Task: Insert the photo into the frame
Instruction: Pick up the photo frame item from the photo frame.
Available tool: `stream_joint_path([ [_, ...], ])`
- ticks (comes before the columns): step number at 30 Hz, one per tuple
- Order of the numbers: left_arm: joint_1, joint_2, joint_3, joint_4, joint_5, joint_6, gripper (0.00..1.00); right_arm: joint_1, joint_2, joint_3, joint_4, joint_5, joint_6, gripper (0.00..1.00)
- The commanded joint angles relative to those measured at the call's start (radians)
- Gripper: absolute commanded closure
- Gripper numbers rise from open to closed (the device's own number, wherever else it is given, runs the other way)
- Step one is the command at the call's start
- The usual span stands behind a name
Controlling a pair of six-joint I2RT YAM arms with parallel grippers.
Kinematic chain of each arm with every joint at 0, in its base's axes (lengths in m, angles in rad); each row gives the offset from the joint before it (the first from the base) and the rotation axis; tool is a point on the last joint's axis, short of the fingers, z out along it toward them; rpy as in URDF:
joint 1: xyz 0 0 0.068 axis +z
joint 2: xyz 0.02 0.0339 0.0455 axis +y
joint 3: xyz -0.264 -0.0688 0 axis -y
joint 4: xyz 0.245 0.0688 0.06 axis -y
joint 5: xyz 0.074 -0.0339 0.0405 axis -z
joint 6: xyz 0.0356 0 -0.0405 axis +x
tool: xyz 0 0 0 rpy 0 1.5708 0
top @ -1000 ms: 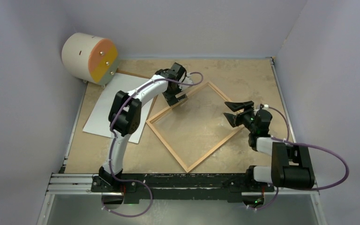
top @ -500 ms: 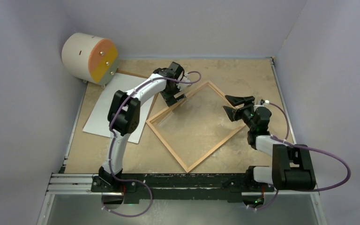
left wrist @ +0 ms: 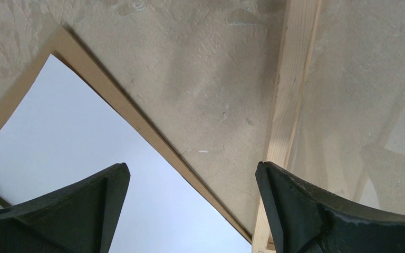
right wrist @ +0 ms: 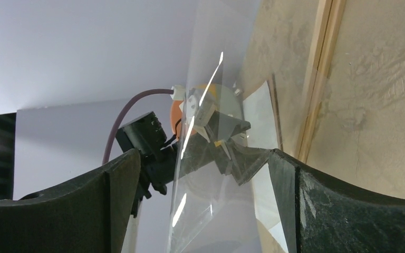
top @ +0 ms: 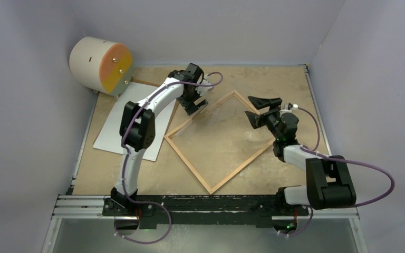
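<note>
This looks like a robotics lab test cell, not anybody's home or office. Plain pale walls box in a scuffed beige tabletop on three sides. The left arm and right arm are bolted to a metal rail at its near edge. Purple cables loop bare off both.

The left tool and right tool both gape wide.

You've got two pincers, left pincer and right pincer; one frame between them; one photo, one backing sheet, one drum left of left pincer.
</note>
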Motion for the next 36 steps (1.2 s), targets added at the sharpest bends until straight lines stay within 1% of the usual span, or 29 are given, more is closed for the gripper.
stream_joint_path([
  [1, 0.012, -0.044, 0.039, -0.029, 0.016, -0.032, 0.02, 0.035, 0.024, 0.020, 0.080, 0.039, 0.023, 0.07],
  [5, 0.016, -0.051, 0.043, -0.032, 0.009, -0.037, 0.02, 0.057, 0.006, 0.024, 0.050, 0.072, 0.013, 0.07],
  [7, 0.018, -0.056, 0.044, -0.033, 0.004, -0.040, 0.02, 0.062, -0.029, 0.034, -0.028, 0.092, -0.008, 0.07],
  [12, 0.022, -0.058, 0.051, -0.034, -0.001, -0.047, 0.02, 0.097, -0.160, 0.071, -0.251, 0.217, -0.072, 0.04],
  [15, 0.022, -0.055, 0.056, -0.038, -0.001, -0.055, 0.02, 0.128, -0.187, 0.065, -0.270, 0.273, -0.059, 0.03],
  [19, 0.022, -0.059, 0.063, -0.045, 0.000, -0.061, 0.02, 0.180, -0.175, 0.067, -0.256, 0.352, -0.048, 0.01],
  [21, 0.022, -0.061, 0.067, -0.047, 0.001, -0.062, 0.02, 0.205, -0.175, 0.084, -0.279, 0.388, -0.050, 0.01],
  [25, 0.022, -0.065, 0.074, -0.052, -0.010, -0.065, 0.02, 0.254, -0.169, 0.147, -0.408, 0.465, -0.049, 0.01],
  [29, 0.022, -0.074, 0.077, -0.052, -0.016, -0.068, 0.02, 0.296, -0.148, 0.220, -0.589, 0.536, -0.006, 0.01],
  [36, 0.028, -0.089, 0.068, -0.049, -0.022, -0.068, 0.02, 0.340, -0.128, 0.243, -0.648, 0.594, 0.056, 0.01],
])
